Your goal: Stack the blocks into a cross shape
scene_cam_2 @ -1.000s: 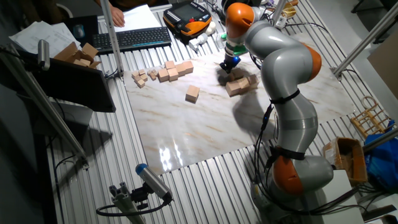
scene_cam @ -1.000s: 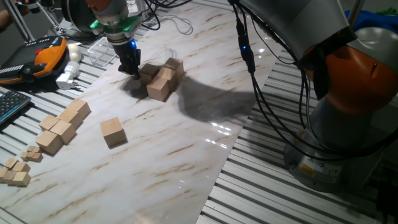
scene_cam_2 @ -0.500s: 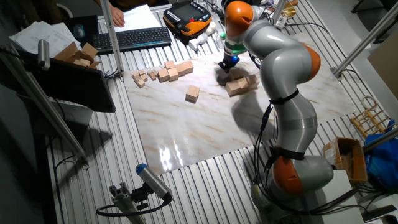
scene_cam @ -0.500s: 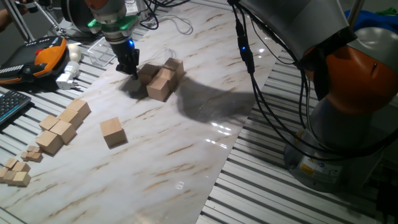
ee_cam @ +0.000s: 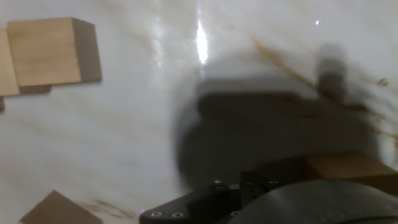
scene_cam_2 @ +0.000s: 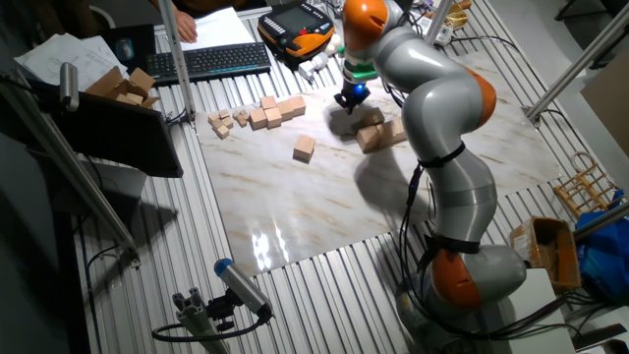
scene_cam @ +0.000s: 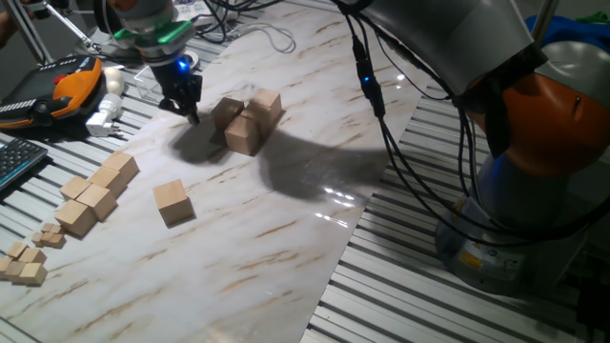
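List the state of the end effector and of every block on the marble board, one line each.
End effector: raised beside the cluster, holding nothing; shut.
Clustered blocks: packed together and touching, none on top.
Lone block: flat on the board, apart.
Joined row of cubes: untouched at the board's edge.

We are looking at a robotics lab. Beside the table [scene_cam_2: 295, 226] sit a keyboard [scene_cam_2: 211, 61] and teach pendant [scene_cam_2: 295, 22]. Cables [scene_cam: 419, 181] trail nearby.

Hand [scene_cam: 187, 107] fingertips blurred, but shut.
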